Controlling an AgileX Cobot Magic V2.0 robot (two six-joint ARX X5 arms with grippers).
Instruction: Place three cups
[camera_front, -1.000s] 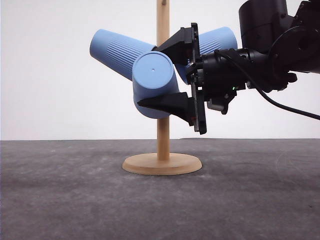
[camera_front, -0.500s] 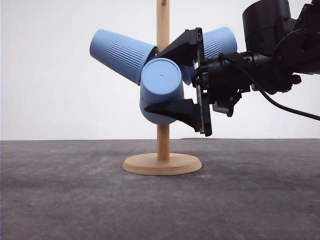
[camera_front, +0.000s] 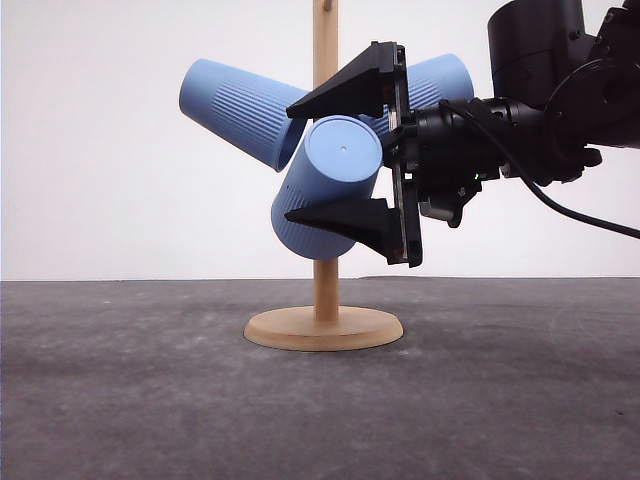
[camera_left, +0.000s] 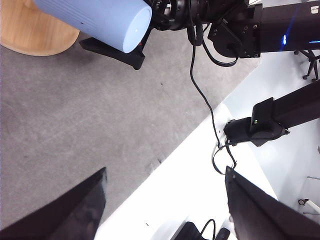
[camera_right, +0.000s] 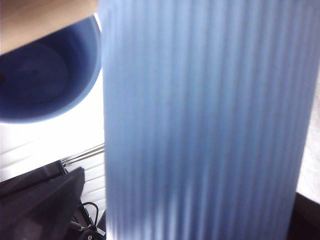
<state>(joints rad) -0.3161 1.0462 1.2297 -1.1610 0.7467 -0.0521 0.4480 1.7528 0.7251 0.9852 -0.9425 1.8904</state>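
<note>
A wooden stand (camera_front: 326, 300) rises from a round base, and three light-blue ribbed cups sit around its pole. One cup (camera_front: 240, 108) slants up to the left and another (camera_front: 440, 78) slants up to the right behind my right arm. The front cup (camera_front: 335, 180) tilts with its flat bottom up and toward the camera, and my right gripper (camera_front: 287, 162) is slightly open around it, one finger above and one below. Its ribbed side (camera_right: 200, 120) looms close in the right wrist view. My left gripper (camera_left: 165, 210) hangs open over the table edge, holding nothing.
The stand's base (camera_left: 30, 30) and the front cup (camera_left: 95, 20) lie at the far end of the left wrist view. Dark grey table (camera_front: 150, 400) spreads around the stand. Beyond the table edge run a black cable (camera_left: 210, 110) and a black bracket (camera_left: 260, 125).
My right gripper has turned the front cup: its flat bottom moved right, so the cup now slants instead of hanging straight. The other two cups stayed put.
</note>
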